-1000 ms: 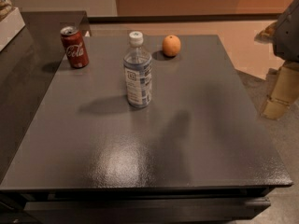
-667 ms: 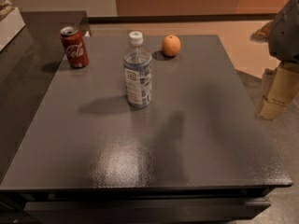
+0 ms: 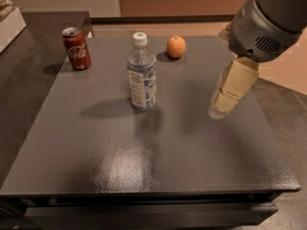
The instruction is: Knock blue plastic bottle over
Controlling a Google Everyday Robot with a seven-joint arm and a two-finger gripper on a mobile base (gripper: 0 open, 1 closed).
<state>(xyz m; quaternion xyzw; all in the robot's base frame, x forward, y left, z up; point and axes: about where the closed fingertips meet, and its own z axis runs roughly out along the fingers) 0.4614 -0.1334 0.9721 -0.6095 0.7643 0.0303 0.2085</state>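
The blue plastic bottle (image 3: 142,73) stands up, not knocked yet, well apart from the gripper (image 3: 217,111) (jaws are open, holding nothing).

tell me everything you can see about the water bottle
The clear plastic water bottle has a white screw cap and a blue-and-white printed label around its body. It stands upright near the middle of the dark grey table, touching only the tabletop. The robot's hand hangs above the table on the picture's right, apart from it.
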